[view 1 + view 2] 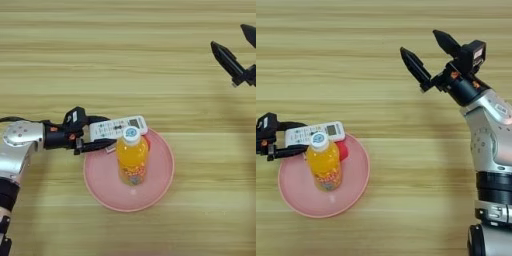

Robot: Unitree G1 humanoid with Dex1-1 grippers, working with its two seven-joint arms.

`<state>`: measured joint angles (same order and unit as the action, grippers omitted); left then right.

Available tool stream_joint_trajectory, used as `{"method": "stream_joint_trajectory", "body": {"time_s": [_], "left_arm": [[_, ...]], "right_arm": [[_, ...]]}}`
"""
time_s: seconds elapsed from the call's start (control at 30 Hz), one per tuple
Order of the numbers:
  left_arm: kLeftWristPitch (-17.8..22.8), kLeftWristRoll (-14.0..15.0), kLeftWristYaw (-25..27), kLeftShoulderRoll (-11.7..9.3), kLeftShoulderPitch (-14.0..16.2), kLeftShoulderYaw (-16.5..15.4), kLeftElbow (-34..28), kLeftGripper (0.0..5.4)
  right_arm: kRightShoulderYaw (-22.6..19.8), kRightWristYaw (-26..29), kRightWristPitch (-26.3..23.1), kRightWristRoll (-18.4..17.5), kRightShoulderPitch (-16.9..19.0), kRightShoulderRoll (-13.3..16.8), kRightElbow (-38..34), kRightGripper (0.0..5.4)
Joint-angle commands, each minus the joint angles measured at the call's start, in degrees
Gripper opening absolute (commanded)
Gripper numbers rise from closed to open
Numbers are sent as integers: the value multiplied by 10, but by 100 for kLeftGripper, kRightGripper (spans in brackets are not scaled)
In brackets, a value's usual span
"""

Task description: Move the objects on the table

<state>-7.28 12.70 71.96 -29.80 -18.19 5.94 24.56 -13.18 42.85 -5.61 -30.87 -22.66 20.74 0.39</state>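
The white remote control (pixel 117 128) lies level just above the table (pixel 125 60). My left gripper (pixel 110 132) is shut on its left end, one black finger on the far side and one on the near side. The remote's right end reaches over the far rim of the pink plate, close to the white cap of the orange-drink bottle (pixel 132 159). The bottle stands upright on the plate. My right gripper (pixel 420 42) hangs open over the far right of the table, well away from both, with nothing between its fingers.
A round pink plate (pixel 150 190) sits at the front centre. A small red cube (pixel 342 150) rests on it, mostly hidden behind the bottle. Bare wood stretches between the plate and the right arm.
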Motion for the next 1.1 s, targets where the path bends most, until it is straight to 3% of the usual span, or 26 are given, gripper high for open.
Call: {"method": "stream_joint_trajectory", "body": {"time_s": [0.03, 0.27, 0.3, 0.6, 0.9, 1.1], "left_arm": [[-6, -15, -6, -2, 5, 10, 11, 286], [-11, -16, -10, -3, 7, 13, 16, 286], [-11, -16, -10, -3, 7, 14, 16, 315], [-14, -21, -11, -5, 11, 17, 17, 405], [-14, -23, -8, -10, 12, 18, 13, 487], [-11, -16, -8, -13, 10, 12, 0, 539]], "right_arm": [[-2, -3, 6, -5, 7, -3, -8, 540], [0, -7, 12, 1, 12, -11, -4, 540], [1, -8, 14, 2, 13, -12, -4, 540], [14, -39, 29, 25, 25, -24, -12, 540], [34, -100, 77, 95, 33, -40, 0, 540], [55, -149, 126, 168, 38, -50, 28, 540]]}}
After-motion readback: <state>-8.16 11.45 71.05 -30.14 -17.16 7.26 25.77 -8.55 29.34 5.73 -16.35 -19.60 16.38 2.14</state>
